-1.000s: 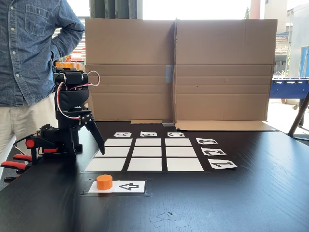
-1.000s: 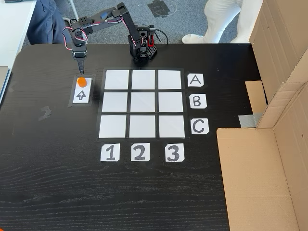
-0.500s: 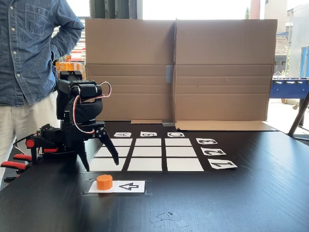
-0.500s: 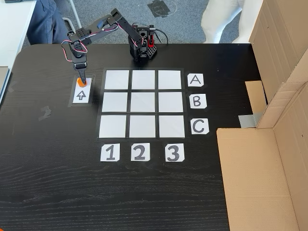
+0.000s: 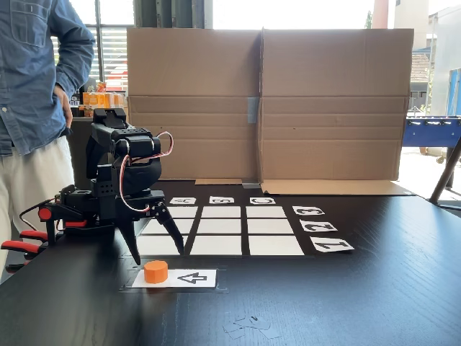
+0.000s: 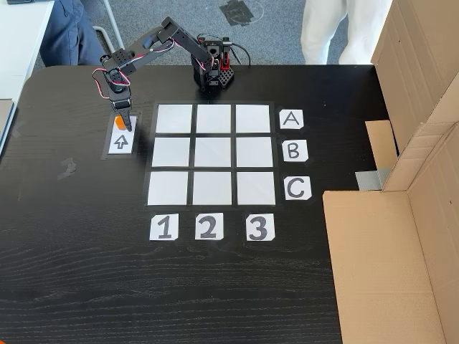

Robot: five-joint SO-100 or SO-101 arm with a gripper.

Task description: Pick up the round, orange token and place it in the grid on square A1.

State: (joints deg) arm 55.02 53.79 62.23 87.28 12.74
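The round, orange token [image 5: 155, 271] sits on the end of a white arrow card [image 5: 189, 277], just in front of the grid [image 5: 216, 229]. My gripper [image 5: 158, 256] hangs open right above and slightly behind the token, one finger on each side, not touching it. From above, the gripper [image 6: 123, 126] covers only the token's right edge, leaving most of it in view. Square A1 [image 6: 174, 119] is the grid's [image 6: 211, 154] corner cell beside the arrow card; in the low fixed view square A1 [image 5: 153, 246] lies just behind my fingers.
Tall cardboard walls [image 5: 266, 101] stand beyond the grid, with a cardboard flap [image 6: 387, 265] at the table's right in the top-down view. A person [image 5: 36, 108] stands beside the arm's base [image 5: 79, 209]. Label cards A [image 6: 290, 119] and 1 [image 6: 164, 227] edge the grid.
The arm has swung out and down over the token, and the jaws have spread open around it. The token has not moved. The person has shifted left.
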